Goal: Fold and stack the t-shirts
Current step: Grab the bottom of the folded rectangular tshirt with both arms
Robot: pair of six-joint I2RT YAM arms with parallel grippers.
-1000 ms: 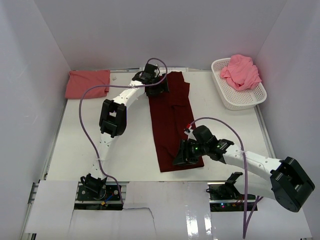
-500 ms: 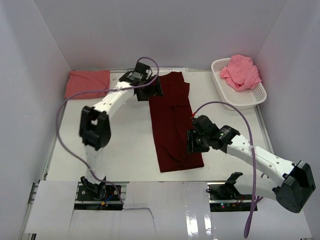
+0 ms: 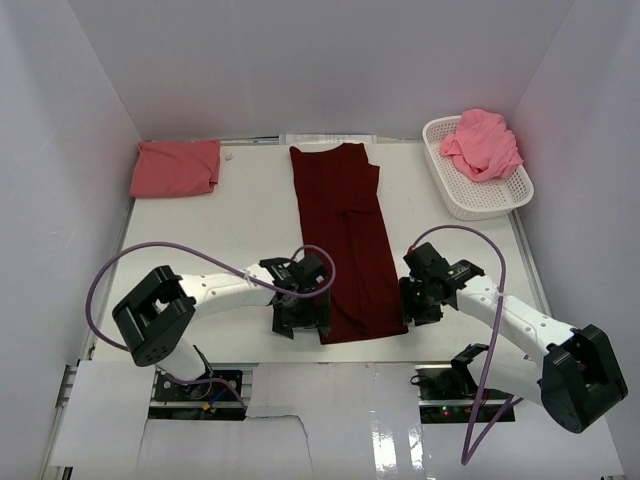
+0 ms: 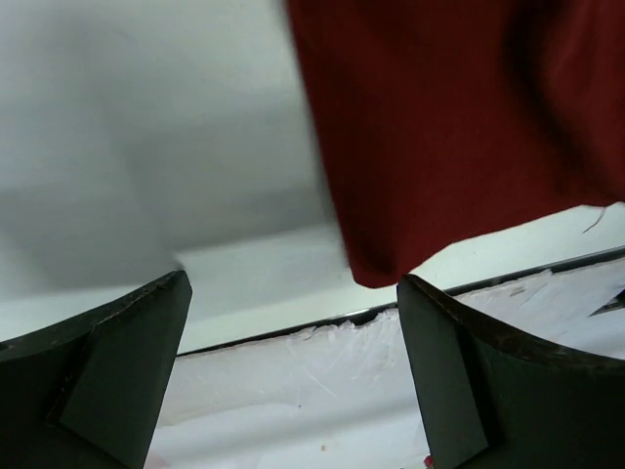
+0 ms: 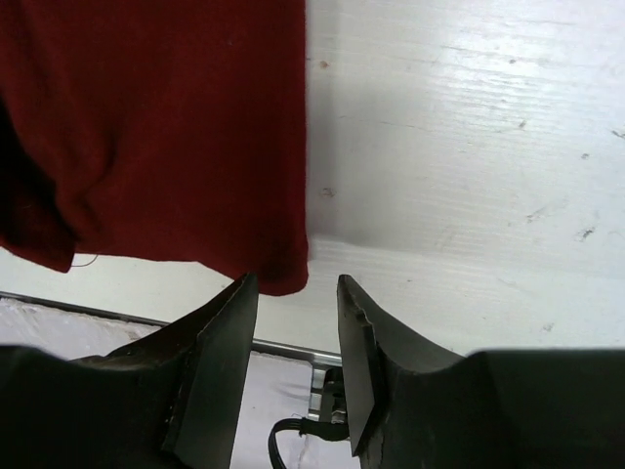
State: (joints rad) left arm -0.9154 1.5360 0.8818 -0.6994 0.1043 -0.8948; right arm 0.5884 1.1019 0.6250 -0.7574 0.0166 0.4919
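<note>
The salmon shirt lies folded in the far left corner, well apart from my work; nothing threatens it from here.

My left gripper is low at the near left corner of the maroon shirt, jaws spread as wide as they go and empty; the corner sits just ahead of the gap and toward the right finger, so if I close from here I may pinch only the hem's edge, or scrape bare table and miss.

The maroon shirt lies as a long strip down the middle of the table, its near hem close to the table's edge; an uneven lift between my two hands would skew the fold.

My right gripper is at the near right corner, fingers narrowly parted with nothing clamped; the corner is just at the gap's mouth, and so slim an opening could push the cloth away rather than admit it.

The light pink shirt is heaped in the basket at far right, out of reach of trouble.
</note>
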